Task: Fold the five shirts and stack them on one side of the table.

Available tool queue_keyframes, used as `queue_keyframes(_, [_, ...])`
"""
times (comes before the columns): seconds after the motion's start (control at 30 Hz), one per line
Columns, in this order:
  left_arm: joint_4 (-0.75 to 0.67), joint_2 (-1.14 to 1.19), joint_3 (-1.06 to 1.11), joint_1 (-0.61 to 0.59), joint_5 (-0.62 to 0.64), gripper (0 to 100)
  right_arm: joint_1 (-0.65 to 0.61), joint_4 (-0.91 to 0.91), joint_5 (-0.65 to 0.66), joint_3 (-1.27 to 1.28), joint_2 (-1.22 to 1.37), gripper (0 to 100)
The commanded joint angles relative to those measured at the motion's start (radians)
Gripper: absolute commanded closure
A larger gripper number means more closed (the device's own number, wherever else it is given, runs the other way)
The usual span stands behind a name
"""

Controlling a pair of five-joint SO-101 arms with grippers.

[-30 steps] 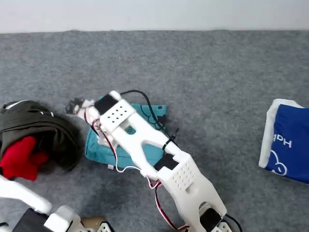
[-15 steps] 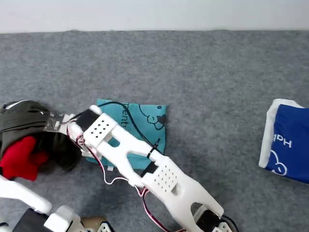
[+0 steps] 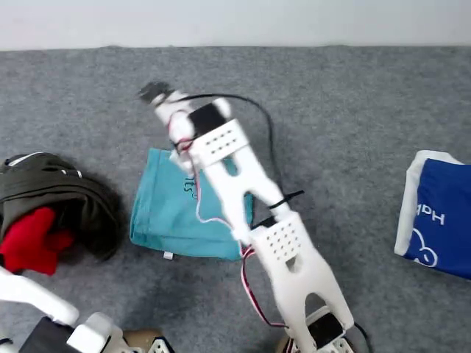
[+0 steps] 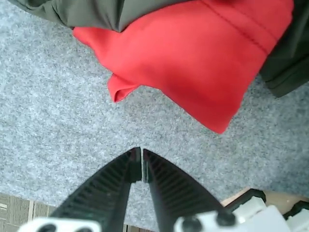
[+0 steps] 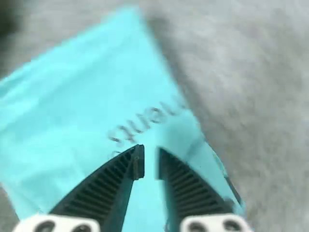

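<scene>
**Surface**: grey felt-like covering, running to a pale wall at the far side.

**Teal shirt**: folded to a rough rectangle and lying flat left of centre. It has dark print on its upper face. Also seen from the right wrist.

**Olive shirt**: crumpled in a heap at the left edge, unfolded. Seen close from the left wrist.

**Red shirt**: bunched in the same heap, tucked partly under the olive one on its near side. Seen close from the left wrist.

**Blue and white shirt**: folded at the right edge, well apart from the others, cut off by the frame.

**Right arm**: white, stretched from the near edge across the teal shirt's right part.

**Right pincer**: raised near the teal shirt's far edge. In its own view the tips are narrowly parted with nothing between them.

**Left arm**: at the near left corner.

**Left pincer**: clenched, tips touching and empty, above bare surface just near of the red shirt.
</scene>
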Motion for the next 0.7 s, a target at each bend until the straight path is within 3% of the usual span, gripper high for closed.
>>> queue_keyframes(0.0, [-0.014,-0.014,-0.005,0.002,-0.008,98,0.047,0.041,-0.17,0.021,-0.104,75.5])
queue_keyframes(0.17, [-0.014,-0.014,-0.005,0.003,-0.008,98,0.05,0.039,-0.42,0.083,-0.114,67.1])
queue_keyframes(0.67, [-0.078,-0.018,0.07,0.002,-0.008,98,0.128,0.031,-0.494,0.207,-0.082,67.3])
